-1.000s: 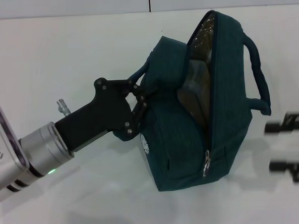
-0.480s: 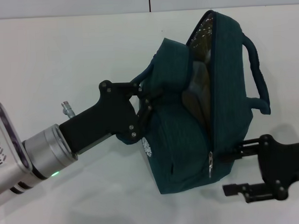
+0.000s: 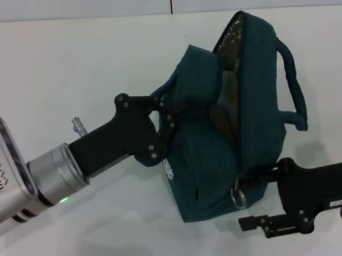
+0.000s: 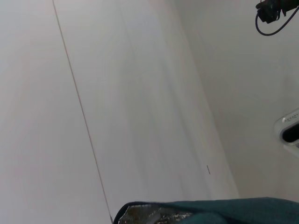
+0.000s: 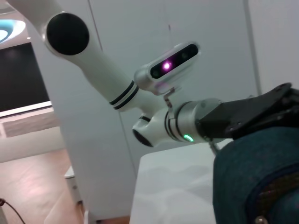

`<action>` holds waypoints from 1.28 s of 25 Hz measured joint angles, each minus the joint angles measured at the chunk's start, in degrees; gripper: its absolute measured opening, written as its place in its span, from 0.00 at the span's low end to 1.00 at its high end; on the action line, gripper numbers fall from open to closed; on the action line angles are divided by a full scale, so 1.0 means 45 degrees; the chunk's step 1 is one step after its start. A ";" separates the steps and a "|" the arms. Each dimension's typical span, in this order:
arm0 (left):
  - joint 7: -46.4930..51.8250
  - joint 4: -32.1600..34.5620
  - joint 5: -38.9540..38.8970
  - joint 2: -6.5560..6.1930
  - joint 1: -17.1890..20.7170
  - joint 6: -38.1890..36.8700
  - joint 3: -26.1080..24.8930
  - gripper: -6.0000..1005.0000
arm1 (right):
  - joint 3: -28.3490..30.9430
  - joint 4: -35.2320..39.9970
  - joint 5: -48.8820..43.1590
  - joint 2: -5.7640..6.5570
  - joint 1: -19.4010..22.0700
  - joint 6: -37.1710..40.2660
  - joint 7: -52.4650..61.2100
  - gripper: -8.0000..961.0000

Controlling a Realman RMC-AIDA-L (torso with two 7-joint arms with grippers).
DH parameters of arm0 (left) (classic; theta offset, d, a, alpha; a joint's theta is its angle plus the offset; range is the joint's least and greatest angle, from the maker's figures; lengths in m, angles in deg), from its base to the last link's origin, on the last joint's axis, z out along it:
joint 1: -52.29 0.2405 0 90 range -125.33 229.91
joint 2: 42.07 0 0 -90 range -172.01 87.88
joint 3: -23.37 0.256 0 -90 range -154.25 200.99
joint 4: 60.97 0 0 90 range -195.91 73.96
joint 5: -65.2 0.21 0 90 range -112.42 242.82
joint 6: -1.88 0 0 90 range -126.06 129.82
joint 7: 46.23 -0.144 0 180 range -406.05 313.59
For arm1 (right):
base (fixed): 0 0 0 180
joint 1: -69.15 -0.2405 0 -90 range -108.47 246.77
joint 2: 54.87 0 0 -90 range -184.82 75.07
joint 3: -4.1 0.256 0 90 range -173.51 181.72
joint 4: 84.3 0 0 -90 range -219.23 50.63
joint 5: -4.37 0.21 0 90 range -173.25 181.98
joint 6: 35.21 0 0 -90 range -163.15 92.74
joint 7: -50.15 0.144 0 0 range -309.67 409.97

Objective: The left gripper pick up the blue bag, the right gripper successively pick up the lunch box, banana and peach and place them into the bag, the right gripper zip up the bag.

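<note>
Your left gripper [image 3: 163, 114] is clamped on the near handle of the bag [image 3: 218, 160], holding it tilted and unzipped on the table [image 3: 72, 70]. Your right gripper [image 3: 249, 197], fingers spread, reaches the zipper pull [image 3: 238, 194] at the bag's lower corner.

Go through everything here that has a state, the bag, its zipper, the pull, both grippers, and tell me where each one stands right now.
blue bag: on the table, tipped, mouth open, silver lining showing.
zipper: undone along the open edge.
zipper pull: at the near lower corner, ring hanging.
left gripper: shut on the bag's near handle.
right gripper: open, upper finger at the zipper pull, lower finger beneath the bag's corner.
lunch box, banana, peach: not visible outside the bag; contents cannot be told.
</note>
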 joint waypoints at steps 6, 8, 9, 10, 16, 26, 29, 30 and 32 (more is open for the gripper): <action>-0.0005 0.0000 0.0000 0.0000 0.0001 0.0000 0.0088 0.04 | -0.0238 -0.0149 0.0005 0.0006 -0.0083 -0.0285 0.0074 0.55; -0.0005 0.0000 -0.0001 0.0000 0.0001 0.0000 0.0091 0.04 | -0.0240 -0.0159 0.0005 0.0007 -0.0086 -0.0356 0.0074 0.54; -0.0005 0.0000 -0.0011 0.0000 0.0001 0.0000 0.0091 0.04 | -0.0240 -0.0169 0.0005 0.0011 -0.0087 -0.0376 0.0074 0.54; -0.0005 0.0000 -0.0021 0.0000 0.0002 0.0000 0.0091 0.04 | -0.0239 -0.0186 0.0005 0.0016 -0.0088 -0.0387 0.0074 0.54; -0.0052 0.0000 -0.0098 0.0009 0.0001 0.0013 0.0071 0.04 | -0.0227 -0.0166 0.0008 0.0026 -0.0095 -0.0635 0.0057 0.43; -0.1290 -0.0786 -0.0534 0.0020 -0.0070 -0.0010 0.0033 0.06 | -0.0205 0.0149 0.0288 0.0044 0.0010 -0.0433 -0.1137 0.09; -0.1325 -0.0949 -0.0949 0.0020 -0.0058 -0.0124 0.0020 0.08 | -0.0234 0.0347 0.0345 0.0057 0.0015 -0.0081 -0.1287 0.06; -0.1367 -0.0968 -0.1035 0.0020 -0.0037 -0.0224 0.0015 0.09 | -0.0234 0.0391 0.0345 0.0057 0.0014 0.0015 -0.1343 0.06; -0.1563 -0.0980 -0.1130 0.0019 0.0043 -0.0460 0.0012 0.10 | -0.0188 0.0564 0.0373 0.0059 0.0020 0.0227 -0.1481 0.06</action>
